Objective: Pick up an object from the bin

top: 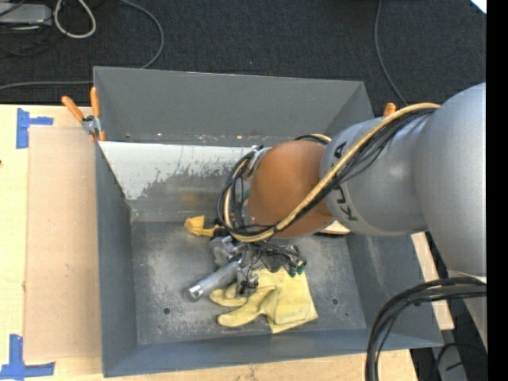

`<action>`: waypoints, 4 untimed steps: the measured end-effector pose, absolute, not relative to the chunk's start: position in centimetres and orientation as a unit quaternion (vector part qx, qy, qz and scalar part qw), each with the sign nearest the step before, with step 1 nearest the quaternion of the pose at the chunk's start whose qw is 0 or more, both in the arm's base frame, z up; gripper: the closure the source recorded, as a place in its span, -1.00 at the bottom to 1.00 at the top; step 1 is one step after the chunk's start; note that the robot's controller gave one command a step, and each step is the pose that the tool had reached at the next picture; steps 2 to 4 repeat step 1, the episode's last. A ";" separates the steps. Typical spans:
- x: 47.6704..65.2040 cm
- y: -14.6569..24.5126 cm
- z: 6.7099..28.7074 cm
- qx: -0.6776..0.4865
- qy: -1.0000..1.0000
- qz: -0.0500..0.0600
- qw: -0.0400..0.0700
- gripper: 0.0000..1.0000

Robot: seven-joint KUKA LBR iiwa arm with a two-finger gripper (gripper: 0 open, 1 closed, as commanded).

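My gripper (240, 267) is low in the middle of the bin, under the orange wrist cover, its body dark and tangled with cables. It hangs right over the upper left part of a yellow work glove (279, 308) that lies flat on the bin floor, fingers pointing left. A small yellow thing (198, 227) lies just up and left of the gripper, near the foot of the sloped back wall. A small green bit (298, 268) shows at the gripper's right side, above the glove.
The thick grey arm comes in from the right and covers the bin's right side. The sloped back wall rises just behind the gripper. Bare grey floor lies to the left and along the front of the bin.
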State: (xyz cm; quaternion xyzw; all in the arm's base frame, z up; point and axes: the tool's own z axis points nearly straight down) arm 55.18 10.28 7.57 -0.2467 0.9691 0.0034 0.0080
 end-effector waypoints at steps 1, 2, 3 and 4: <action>55.0 10.3 9.0 -0.246 0.969 0.003 0.005 1.00; 55.0 10.3 9.0 -0.246 0.969 0.003 0.005 1.00; 55.0 10.3 9.0 -0.246 0.969 0.003 0.005 1.00; 55.0 10.3 9.0 -0.246 0.969 0.003 0.005 1.00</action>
